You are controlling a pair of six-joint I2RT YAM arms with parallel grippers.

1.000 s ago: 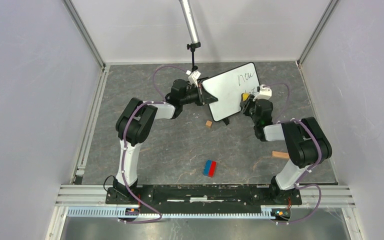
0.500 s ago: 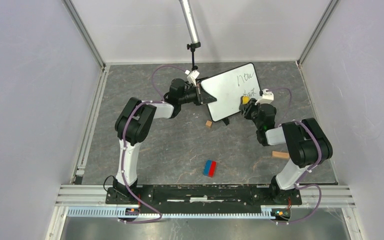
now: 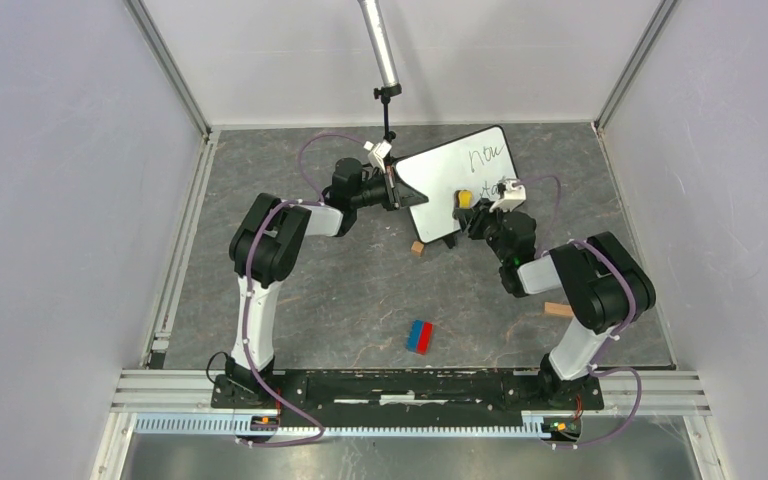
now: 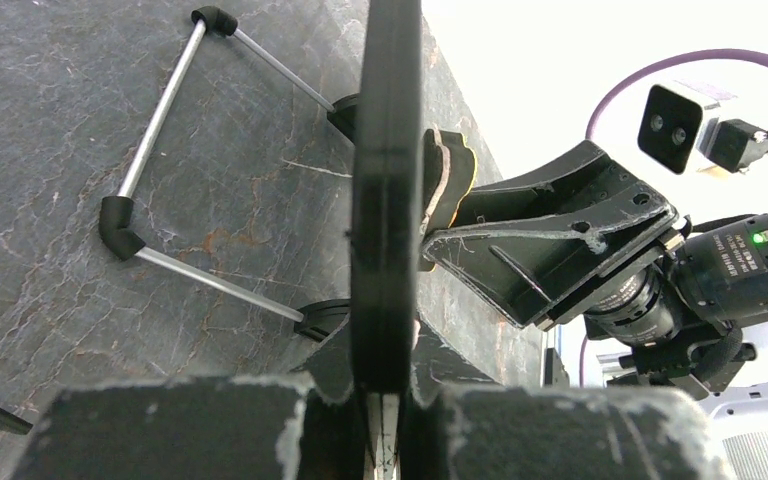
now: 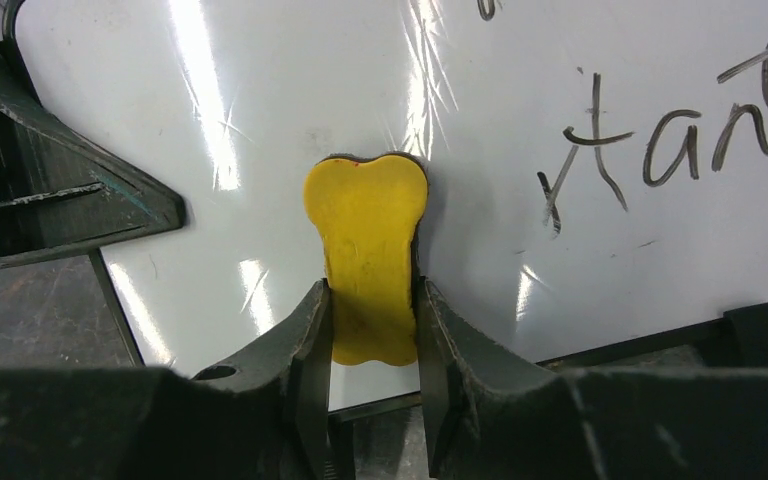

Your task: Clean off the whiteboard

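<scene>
Your right pincer [image 5: 372, 300] is clamped on the yellow eraser [image 5: 365, 220], pressed against the whiteboard [image 5: 260, 130] at the table's [image 3: 340, 280] far middle; the black writing [image 5: 680, 130] lies rightward along the board's long axis. Your left pincer [image 4: 385, 400] grips its left edge

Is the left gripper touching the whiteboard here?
Touching. The left wrist view shows the left gripper shut on the whiteboard, whose black edge runs straight down between the jaws with no gap.

The whiteboard [image 3: 450, 175] stands far back on the table [image 3: 340, 290], left gripper [image 3: 397, 188] on its left edge, the eraser [image 3: 464, 197] against its face. A cube [image 3: 417, 247] lies just before it; two joined blocks [image 3: 420, 336] lie nearer.
</scene>
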